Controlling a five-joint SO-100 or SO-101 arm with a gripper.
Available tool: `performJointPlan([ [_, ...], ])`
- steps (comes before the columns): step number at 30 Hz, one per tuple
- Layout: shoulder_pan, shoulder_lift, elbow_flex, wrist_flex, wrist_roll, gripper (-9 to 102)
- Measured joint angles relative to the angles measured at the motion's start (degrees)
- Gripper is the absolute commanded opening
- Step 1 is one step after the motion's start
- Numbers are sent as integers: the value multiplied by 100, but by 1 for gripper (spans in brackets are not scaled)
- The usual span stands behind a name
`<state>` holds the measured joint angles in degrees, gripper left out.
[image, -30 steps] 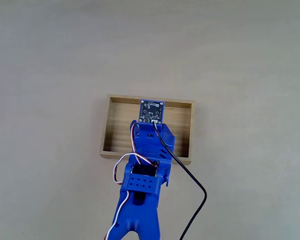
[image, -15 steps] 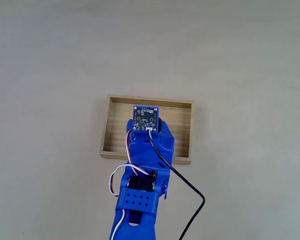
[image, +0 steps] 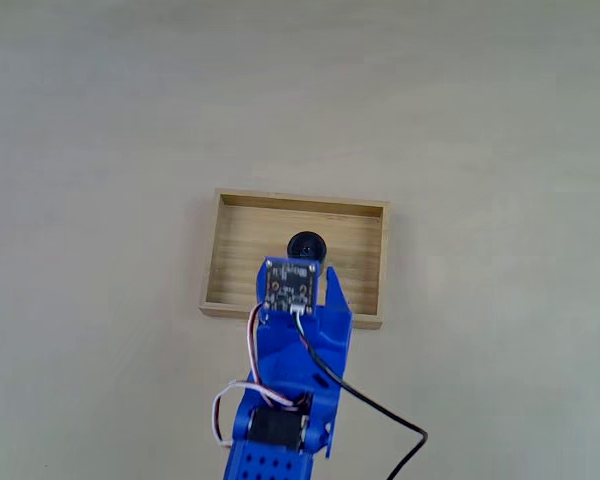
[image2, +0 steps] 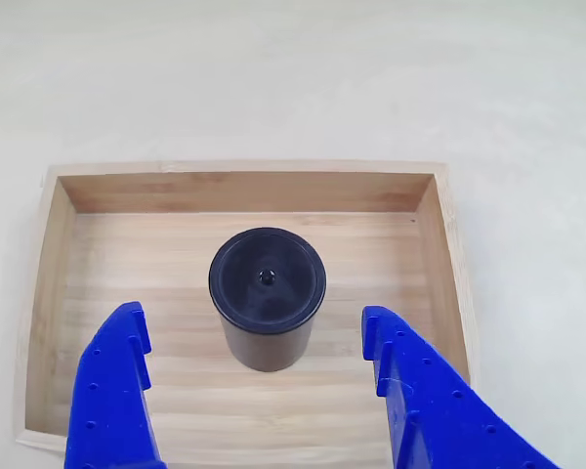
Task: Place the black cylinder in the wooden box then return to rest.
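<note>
The black cylinder [image2: 267, 296] stands upright on the floor of the wooden box [image2: 244, 191], near the middle, its round top with a small dimple facing up. In the fixed view the black cylinder [image: 305, 246] shows just beyond the blue arm, inside the wooden box [image: 230, 250]. My gripper [image2: 251, 330] is open, with one blue finger [image2: 115, 383] to the cylinder's left and the other on its right, both nearer the camera than the cylinder and clear of it. Nothing is held.
The box lies on a plain pale tabletop [image: 100, 150]. A black cable [image: 380, 415] and red and white wires [image: 250, 350] trail along the blue arm at the bottom of the fixed view.
The arm has drawn back toward the bottom of the fixed view. The cylinder, hidden under the arm before, now stands uncovered in the box.
</note>
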<state>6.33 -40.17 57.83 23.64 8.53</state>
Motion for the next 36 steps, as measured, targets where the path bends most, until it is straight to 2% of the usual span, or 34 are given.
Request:
performJointPlan([
  [5,0,-1063,554,554,-299,24],
  [9,-62,-2118,1195,1099,-536,12],
  [15,-352,-3647,1828,2109,-905,0],
  [20,-396,-4544,2215,2654,-1230,0],
  [28,-536,-5414,3050,3085,-1608,-1],
  [36,-580,-5792,3261,3744,-1775,-1],
])
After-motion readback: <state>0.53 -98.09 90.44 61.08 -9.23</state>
